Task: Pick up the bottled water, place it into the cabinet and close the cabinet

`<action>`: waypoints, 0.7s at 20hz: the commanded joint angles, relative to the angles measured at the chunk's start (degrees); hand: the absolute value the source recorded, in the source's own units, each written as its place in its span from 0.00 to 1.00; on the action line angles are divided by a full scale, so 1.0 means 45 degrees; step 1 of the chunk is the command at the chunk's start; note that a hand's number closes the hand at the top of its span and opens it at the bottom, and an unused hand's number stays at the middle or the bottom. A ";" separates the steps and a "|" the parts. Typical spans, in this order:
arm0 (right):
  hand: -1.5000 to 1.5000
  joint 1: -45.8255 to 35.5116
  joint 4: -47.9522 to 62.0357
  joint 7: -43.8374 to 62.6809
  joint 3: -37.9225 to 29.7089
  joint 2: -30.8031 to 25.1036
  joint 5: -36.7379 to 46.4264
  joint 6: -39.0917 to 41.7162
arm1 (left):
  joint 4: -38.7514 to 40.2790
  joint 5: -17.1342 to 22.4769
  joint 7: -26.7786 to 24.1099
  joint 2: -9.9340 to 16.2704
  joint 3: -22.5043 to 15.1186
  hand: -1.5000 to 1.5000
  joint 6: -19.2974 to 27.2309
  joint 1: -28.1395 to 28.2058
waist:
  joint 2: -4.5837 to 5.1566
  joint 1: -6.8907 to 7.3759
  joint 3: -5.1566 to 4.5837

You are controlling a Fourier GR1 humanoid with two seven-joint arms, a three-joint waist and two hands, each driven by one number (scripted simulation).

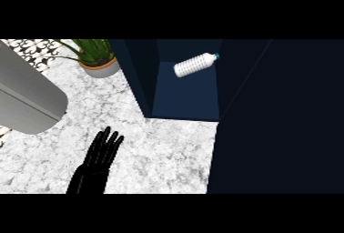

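Note:
The bottled water (195, 64), white with a blue cap, lies tilted on its side inside the dark blue cabinet (184, 98), near its back. The cabinet door (275, 118) is a large dark panel filling the right side of the view, swung out over the counter. My left hand (99, 157) is held above the marble counter at the lower left, black, with fingers straight and spread, well apart from the cabinet. My right hand does not show anywhere.
A potted green plant (97, 57) stands at the back left beside the cabinet wall. A grey rounded appliance (27, 95) lies along the left edge. Bare marble counter (168, 150) lies between my left hand and the door.

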 commanded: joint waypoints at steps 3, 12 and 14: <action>1.00 -0.0941 -0.2524 0.1490 0.0812 -0.1197 0.2369 0.0267 | -0.1063 0.0464 -0.1106 0.1994 0.1011 0.00 -0.1372 0.1918 | -0.0021 -0.0053 -0.0034; 1.00 -0.3660 -0.1810 0.4562 0.3131 0.0130 0.1248 -0.0193 | -0.1132 0.0996 -0.2496 0.4179 0.2254 0.00 -0.3943 0.3853 | 0.0250 0.0407 -0.0055; 1.00 -0.4408 -0.2014 0.5356 0.3649 0.0421 0.0817 0.0070 | -0.1688 0.1400 -0.1988 0.4504 0.2570 0.00 -0.3880 0.3624 | 0.0322 0.0437 -0.0042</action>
